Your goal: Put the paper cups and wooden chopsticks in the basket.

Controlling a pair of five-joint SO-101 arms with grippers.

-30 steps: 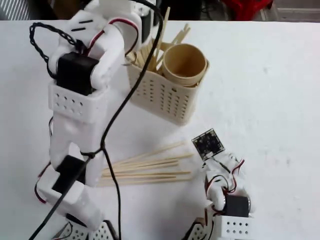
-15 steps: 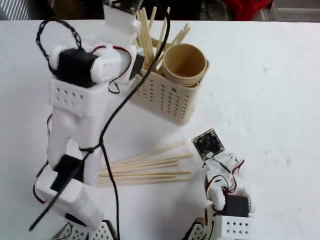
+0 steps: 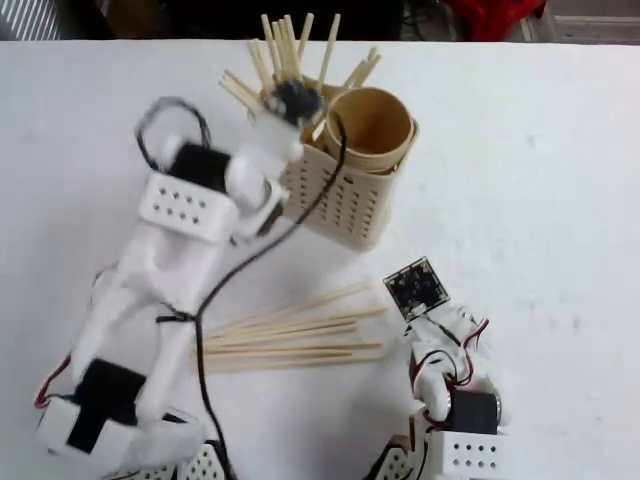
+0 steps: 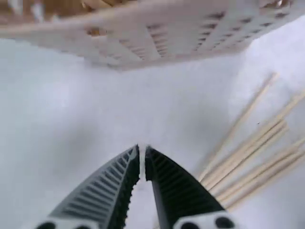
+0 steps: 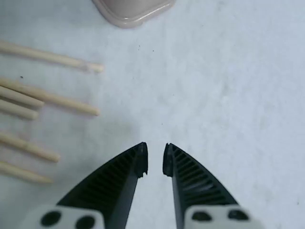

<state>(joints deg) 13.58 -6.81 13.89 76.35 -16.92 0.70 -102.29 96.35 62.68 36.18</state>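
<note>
White tabletop (image 3: 560, 180) runs back to a dark room at 12 o'clock, where something red (image 3: 495, 15) sits at 1 o'clock and a ribbed grey panel (image 3: 22, 18) at 11 o'clock. The surface is matt and faintly speckled.

A perforated cream basket (image 3: 340, 200) stands just 12 o'clock of the table's middle. A tan cup (image 3: 370, 125) sits upright in its 3 o'clock end. Chopsticks (image 3: 285, 45) stand on end in its 9 o'clock end and fan out above the rim. At 6 o'clock of the basket, apart from it, loose chopsticks (image 3: 290, 335) lie flat in a rough bundle, pointing from 9 towards 3 o'clock.

The left arm (image 3: 180, 250) comes up from 7 o'clock, its wrist over the basket's 9 o'clock end, with a black cable (image 3: 205, 300) trailing down it. In its wrist view the left gripper (image 4: 142, 149) has its jaws pressed together on nothing, above bare table, with the basket's wall beyond and the loose bundle off to one side.

The right arm (image 3: 450, 400) sits at 5 o'clock, topped by a small circuit board (image 3: 415, 285) whose print is too small to read. The right gripper (image 5: 155, 153) hangs over bare table with a narrow gap between its tips and nothing in them. The ends of the loose bundle are near it, and a rounded corner of the basket is farther off.
</note>
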